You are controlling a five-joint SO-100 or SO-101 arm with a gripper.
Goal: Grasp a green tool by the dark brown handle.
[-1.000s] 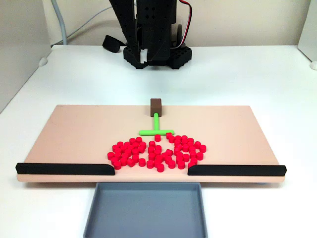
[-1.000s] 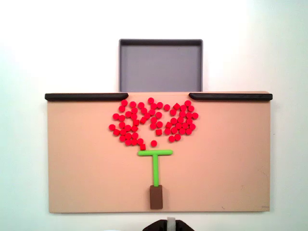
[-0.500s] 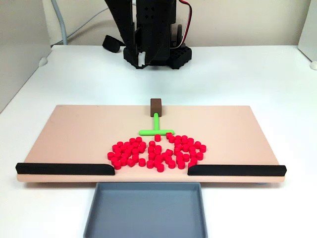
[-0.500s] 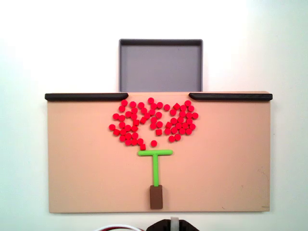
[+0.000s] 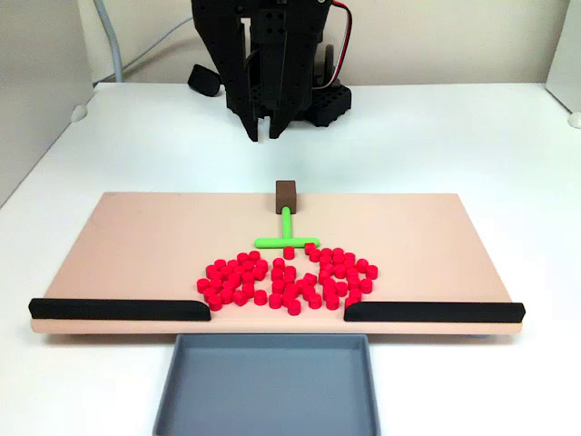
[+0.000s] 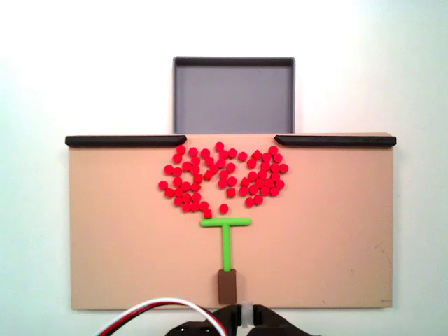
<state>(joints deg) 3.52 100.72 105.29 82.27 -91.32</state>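
The green tool (image 5: 286,227) lies flat on the tan board (image 5: 136,236), its crossbar touching a heap of red cylinders (image 5: 286,277). Its dark brown handle (image 5: 286,193) sits at the board's far edge in the front fixed view. In the top-down fixed view, the green tool (image 6: 226,245) points down to the dark brown handle (image 6: 227,287) near the bottom edge. My gripper (image 5: 263,136) hangs above the white table just behind the handle, fingertips pointing down and pressed together with nothing held. The black arm (image 6: 238,323) enters the top-down view just below the handle.
Two long black bars (image 5: 118,309) (image 5: 434,312) line the board's near edge, with a gap between them. A grey tray (image 5: 268,386) sits beyond that gap. Red and white wires (image 6: 161,309) loop in at the bottom of the top-down view. The arm's base (image 5: 313,100) stands behind.
The arm has come down and forward toward the brown handle. Its fingertips now hang lower over the table, and more of the arm and its wires show in the top-down view.
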